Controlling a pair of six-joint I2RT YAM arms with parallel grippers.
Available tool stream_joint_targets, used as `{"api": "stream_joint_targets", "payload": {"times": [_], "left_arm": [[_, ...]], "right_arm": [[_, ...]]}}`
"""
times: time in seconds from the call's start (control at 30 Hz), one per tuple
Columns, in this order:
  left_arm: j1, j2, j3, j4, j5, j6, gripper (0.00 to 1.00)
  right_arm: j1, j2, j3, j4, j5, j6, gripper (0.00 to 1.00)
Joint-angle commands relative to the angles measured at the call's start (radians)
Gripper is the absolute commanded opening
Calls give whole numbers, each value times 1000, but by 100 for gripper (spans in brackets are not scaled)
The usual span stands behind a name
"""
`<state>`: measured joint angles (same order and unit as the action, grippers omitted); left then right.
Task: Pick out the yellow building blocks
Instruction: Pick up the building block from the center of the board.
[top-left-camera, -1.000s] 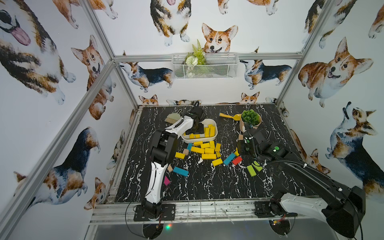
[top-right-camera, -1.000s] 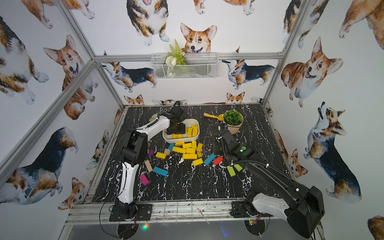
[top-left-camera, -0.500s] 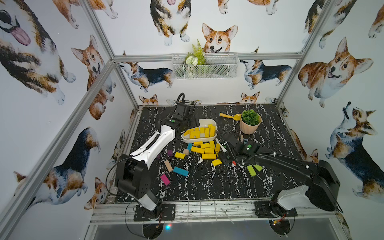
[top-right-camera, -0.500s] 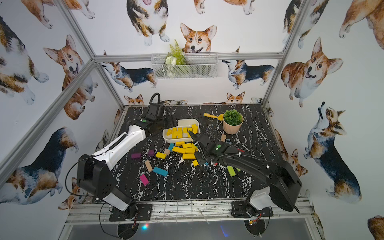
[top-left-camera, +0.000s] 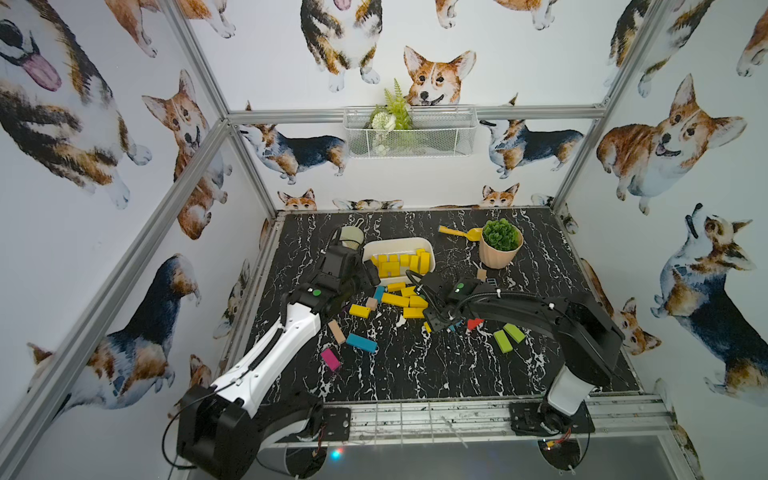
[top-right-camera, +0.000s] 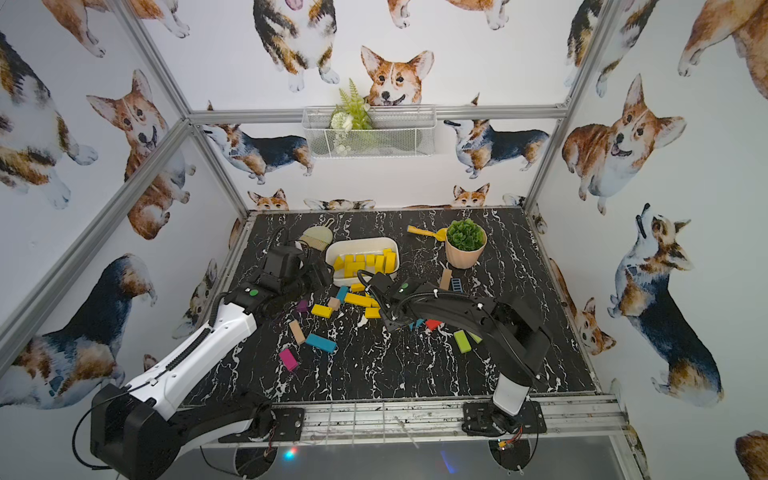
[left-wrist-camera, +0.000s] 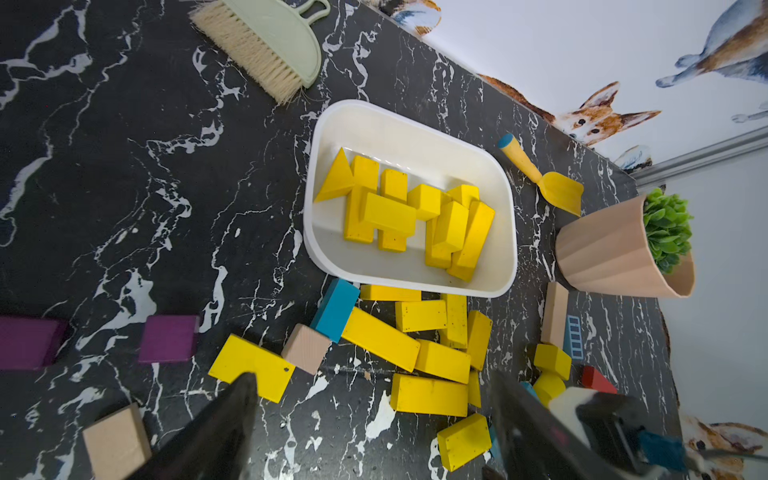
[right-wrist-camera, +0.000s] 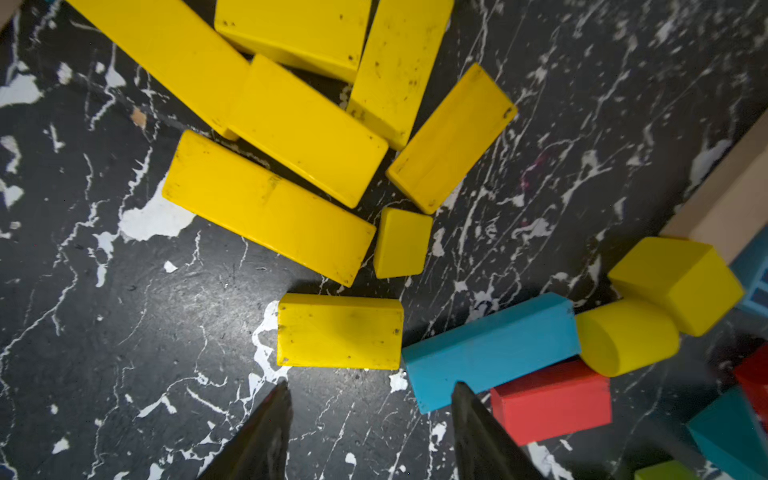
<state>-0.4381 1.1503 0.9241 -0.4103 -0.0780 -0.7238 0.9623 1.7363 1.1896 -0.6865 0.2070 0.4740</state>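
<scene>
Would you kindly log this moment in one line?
left gripper: open | right gripper: open, near short yellow wooden block | white rounded tray: holds yellow blocks

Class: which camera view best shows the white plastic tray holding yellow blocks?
The left wrist view: the white plastic tray appears whole and close. In both top views the tray looks small and distant. The right wrist view misses it.

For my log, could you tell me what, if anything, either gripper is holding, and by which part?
Nothing is held: the left gripper and the right gripper are both open and empty.
</scene>
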Motion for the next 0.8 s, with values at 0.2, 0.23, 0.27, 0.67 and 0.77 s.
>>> {"api": "stream_joint_targets", "payload": {"times": [0.2, 0.23, 0.27, 0.67, 0.77], "left_arm": [[2, -88, -42, -11, -82, -26, 92], [2, -90, -43, -15, -81, -26, 92], [2, -91, -44, -17, -82, -27, 92], [2, -131, -62, -22, -83, -49, 92], [2, -129, -62, -21, -83, -49, 92]], "right_arm": [[13, 81, 8, 49, -12, 120, 80], [13, 92, 13, 48, -10, 119, 81], [13, 101, 16, 50, -9, 122, 81], [13, 161, 23, 57, 6, 128, 66], [13, 159, 23, 53, 6, 128, 59]]}}
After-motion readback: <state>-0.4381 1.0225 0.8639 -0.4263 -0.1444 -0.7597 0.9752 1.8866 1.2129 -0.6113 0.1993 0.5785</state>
